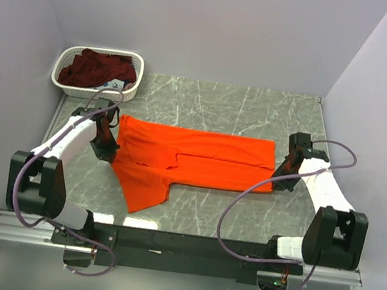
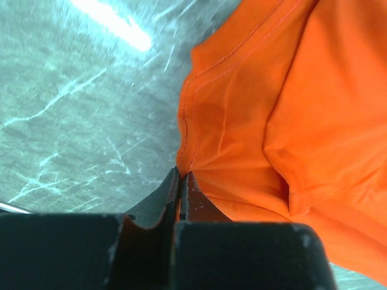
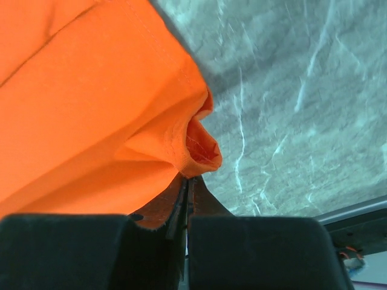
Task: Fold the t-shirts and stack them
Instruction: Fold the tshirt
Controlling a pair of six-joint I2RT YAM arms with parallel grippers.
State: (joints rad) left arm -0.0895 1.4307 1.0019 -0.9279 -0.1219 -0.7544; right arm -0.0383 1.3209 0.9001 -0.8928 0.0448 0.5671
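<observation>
Left gripper (image 2: 181,180) closed tight, pinching edge of orange shirt (image 1: 199,157). Right gripper (image 3: 187,181) closed tight on opposite hem corner. Shirt flat on table (image 1: 270,112), partly folded, between arms. Basket (image 1: 106,51) at far-left corner, maroon shirt (image 1: 96,70) inside.

The orange t-shirt (image 1: 199,157) was a plain, bright orange, its stitching the same shade. The surface (image 1: 256,110) was grey-green marble, veined in white. The maroon t-shirt (image 1: 96,68) was plain dark red, the basket (image 1: 136,79) a white lattice. The left pincer (image 2: 181,181) and right pincer (image 3: 187,184) were black.
</observation>
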